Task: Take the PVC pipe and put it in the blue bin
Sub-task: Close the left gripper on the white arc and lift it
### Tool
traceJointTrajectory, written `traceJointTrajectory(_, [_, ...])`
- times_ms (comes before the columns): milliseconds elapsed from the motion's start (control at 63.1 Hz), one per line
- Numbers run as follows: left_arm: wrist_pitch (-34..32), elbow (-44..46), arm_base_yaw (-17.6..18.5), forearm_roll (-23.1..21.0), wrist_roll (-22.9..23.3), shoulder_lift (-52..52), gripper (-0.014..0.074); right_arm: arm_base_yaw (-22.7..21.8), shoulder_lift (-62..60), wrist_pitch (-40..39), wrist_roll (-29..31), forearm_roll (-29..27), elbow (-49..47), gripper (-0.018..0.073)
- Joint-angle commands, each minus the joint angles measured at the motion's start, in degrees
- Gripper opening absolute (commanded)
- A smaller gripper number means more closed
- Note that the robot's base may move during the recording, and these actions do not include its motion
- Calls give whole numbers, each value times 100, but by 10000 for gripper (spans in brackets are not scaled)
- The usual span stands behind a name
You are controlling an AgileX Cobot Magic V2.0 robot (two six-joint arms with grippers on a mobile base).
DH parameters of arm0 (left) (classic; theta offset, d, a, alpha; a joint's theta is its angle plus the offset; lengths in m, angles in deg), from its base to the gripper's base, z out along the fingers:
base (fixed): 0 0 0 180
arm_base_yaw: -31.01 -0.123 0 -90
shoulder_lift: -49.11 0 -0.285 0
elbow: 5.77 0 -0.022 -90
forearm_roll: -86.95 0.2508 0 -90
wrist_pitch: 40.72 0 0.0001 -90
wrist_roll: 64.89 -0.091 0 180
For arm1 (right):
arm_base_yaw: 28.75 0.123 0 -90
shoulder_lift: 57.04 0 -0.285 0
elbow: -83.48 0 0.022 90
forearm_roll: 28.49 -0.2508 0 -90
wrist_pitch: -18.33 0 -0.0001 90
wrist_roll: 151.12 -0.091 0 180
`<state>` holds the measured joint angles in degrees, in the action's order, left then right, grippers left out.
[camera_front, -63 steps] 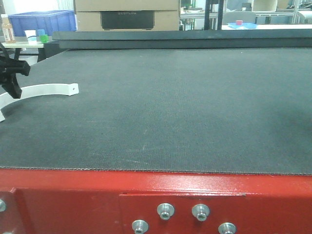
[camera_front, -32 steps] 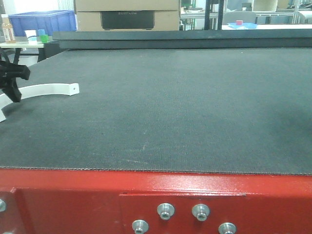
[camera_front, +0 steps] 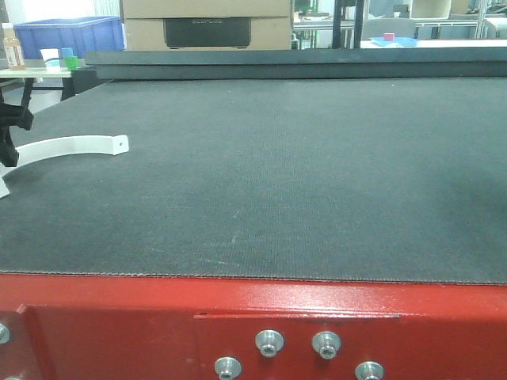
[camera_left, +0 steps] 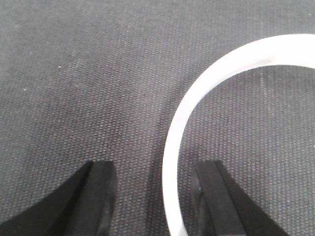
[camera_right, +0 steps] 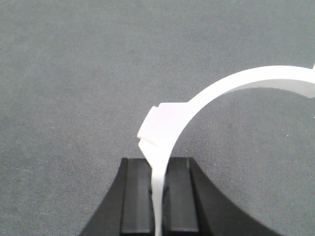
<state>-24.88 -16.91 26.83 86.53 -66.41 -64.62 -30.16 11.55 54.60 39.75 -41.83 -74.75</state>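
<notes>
Because the PVC pipe (camera_left: 183,113) looks light and springy, I'd pinch its left wall; left gripper (camera_left: 153,169) wide, right gripper (camera_right: 157,164) clamping one

The mat (camera_front: 317,174) is lying bare across its middle and right, giving wide passage. At the left the curved PVC pipe (camera_front: 71,146) is resting on it; the left gripper (camera_left: 155,194) is straddling the arc, jaws apart, the strip sitting just beside one finger (camera_left: 214,196) and leaving a wider gap on the other side. The right gripper (camera_right: 158,196) is pinching a white curved strip (camera_right: 160,123) with no gap showing. A raised ledge (camera_front: 301,63) is running across the back, and a bottle (camera_front: 12,46) and cups (camera_front: 50,58) are standing before the blue bin (camera_front: 71,36)
</notes>
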Motion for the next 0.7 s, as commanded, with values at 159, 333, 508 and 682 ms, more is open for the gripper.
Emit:
traceJointTrajectory(159, [-44,16,-14,-24,27,-1,157,-7,-46,-196,18,-11,5,-162])
traceJointTrajectory(333, [-54,16,-14,-24,27,-47,5,-7,-46,-211,18,-11,5,-162])
traceJointTrajectory(508, [-29,16,-14,-49,27,-229,-27,-7,-46,-211,18,-11,5,-162])
traceJointTrajectory(682, [-68,16,-14,-49,27,-269,-27,-7,-46,-211,18,-11,5,-162])
